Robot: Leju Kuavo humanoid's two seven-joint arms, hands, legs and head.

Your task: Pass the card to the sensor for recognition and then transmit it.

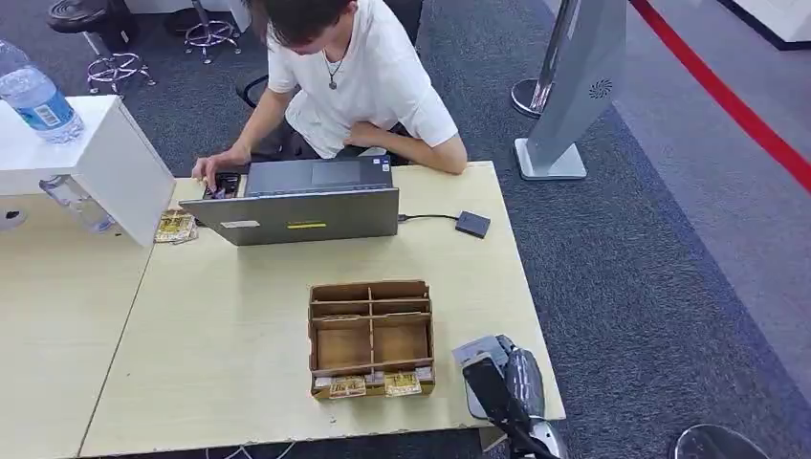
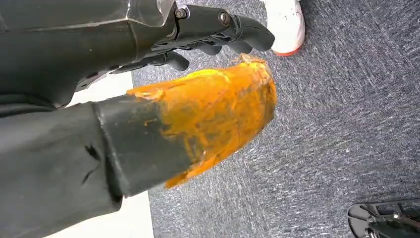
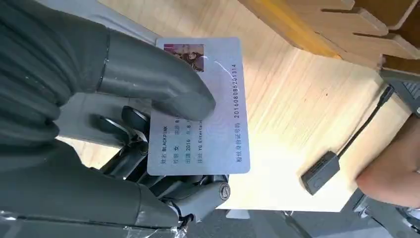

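Observation:
My right hand [image 3: 114, 129] holds a pale ID card [image 3: 203, 106], the thumb pressing on its printed face and the fingers behind it. The head view places this hand [image 1: 505, 382] over the table's front right corner, right of the cardboard box. The sensor [image 1: 472, 224], a flat grey pad, lies on the table's front right corner, under the hand. It is the grey pad beneath the hand and card in the right wrist view. My left hand [image 2: 188, 114], with an orange-coated thumb, hangs over the carpet holding nothing, its fingers apart from the thumb.
A person sits behind the open laptop [image 1: 304, 201], one hand at its left side. A cardboard divider box [image 1: 371, 337] with small cards in its front slot stands mid-table. A white box [image 1: 86, 153] with a water bottle [image 1: 36, 98] is at far left. A stand [image 1: 564, 96] rises past the table.

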